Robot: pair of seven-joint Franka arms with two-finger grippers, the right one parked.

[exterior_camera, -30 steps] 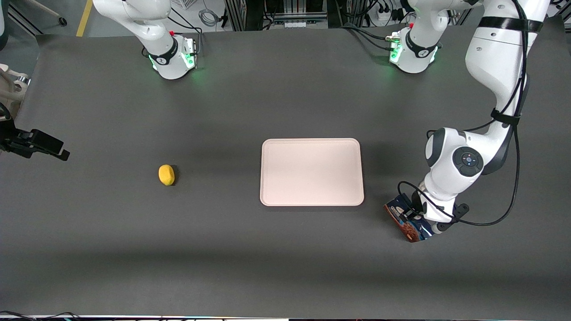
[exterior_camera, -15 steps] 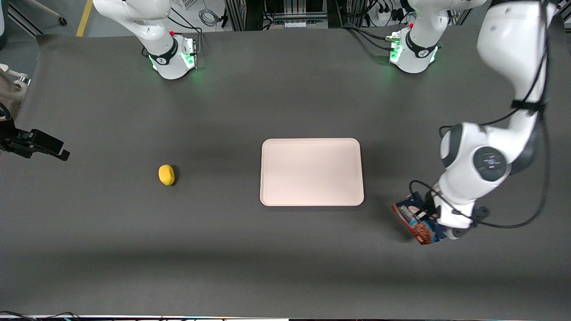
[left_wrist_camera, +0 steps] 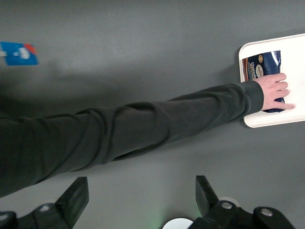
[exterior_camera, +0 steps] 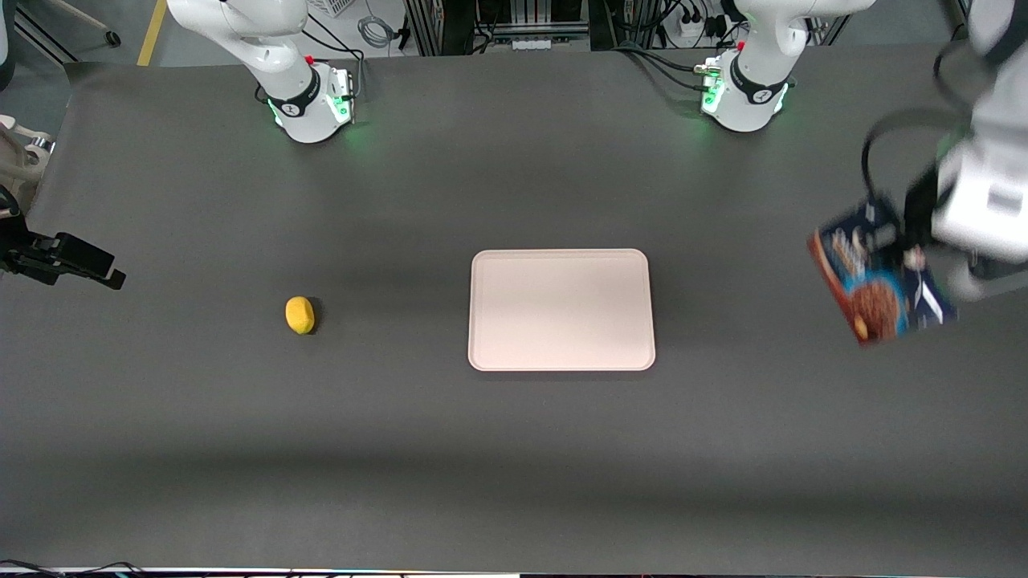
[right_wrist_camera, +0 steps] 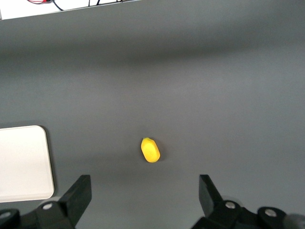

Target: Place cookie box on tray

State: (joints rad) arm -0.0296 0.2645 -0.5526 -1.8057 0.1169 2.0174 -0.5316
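Gripper [exterior_camera: 915, 234] up in the air, toward the working arm's end of the table. Clamped on the cookie box [exterior_camera: 879, 291], near one edge. Box off the table, hanging tilted, well apart from the tray [exterior_camera: 562, 255]. Could swing or slip out, with so little of it pinched and so much hanging down. Could also land half on the rim if let go too soon. Flat dark-blue box, red-brown along one side, with a round brown cookie picture. Looks light and thin, easy to bend.
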